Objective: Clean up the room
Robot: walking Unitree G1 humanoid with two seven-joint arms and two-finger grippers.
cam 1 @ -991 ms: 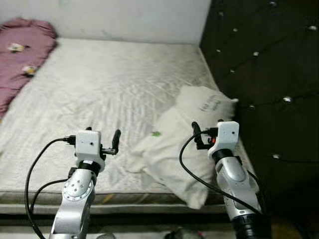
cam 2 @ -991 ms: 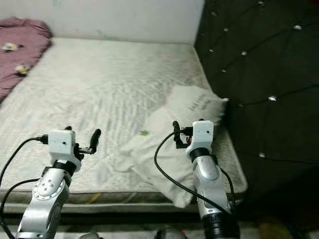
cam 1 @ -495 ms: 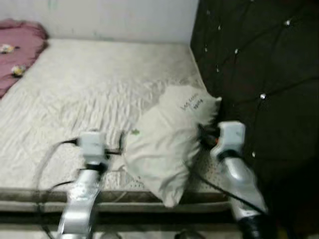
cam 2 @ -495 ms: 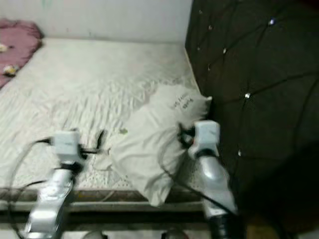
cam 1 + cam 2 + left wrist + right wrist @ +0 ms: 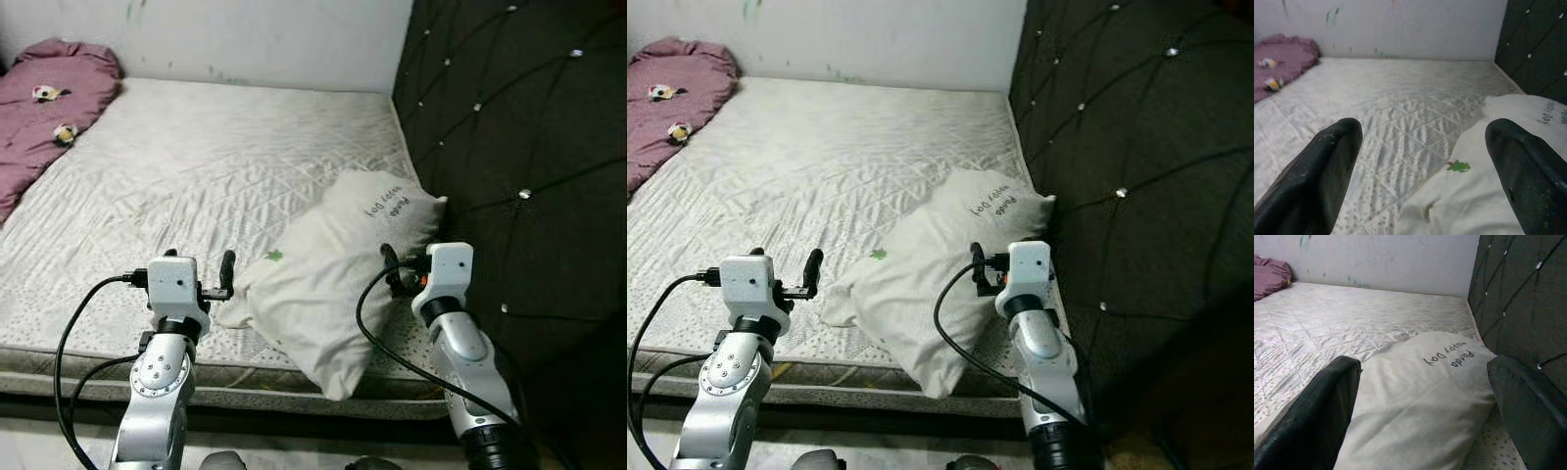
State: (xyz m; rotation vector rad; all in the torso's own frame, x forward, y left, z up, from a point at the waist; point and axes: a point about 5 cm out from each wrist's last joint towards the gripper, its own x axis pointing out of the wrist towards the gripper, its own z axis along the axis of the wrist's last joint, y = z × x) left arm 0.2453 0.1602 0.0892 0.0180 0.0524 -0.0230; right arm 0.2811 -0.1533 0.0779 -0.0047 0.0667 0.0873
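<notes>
White quilted mattress: fills the middle and left of the frame, running from the pale wall at the top down to the near edge at the bottom.
Pillow: cream white, lying slantwise on the mattress at centre right; its upper end sits close against the headboard, its lower corner hangs over the near edge of the mattress.
Pillow markings: dark handwritten lettering near the upper end; a small green tree print on the left part of the cover.
Headboard: black, tufted with shiny buttons, filling the right side of the frame.
Blanket: dusty pink, bunched in the upper left corner on the far end of the mattress, with two small pale figures printed on it.
Left hand: raised at lower left of the frame, above the near part of the mattress, just left of the pillow's lower corner; in the left wrist view its two black fingers stand well apart with nothing between them, the mattress and the pillow's edge ahead.
Right hand: raised at lower right, just beside the pillow's right flank, whether touching cannot be told; in the right wrist view the fingers are spread wide, holding nothing, the pillow lying straight ahead between them.
Cables: black leads loop from each silver arm.
</notes>
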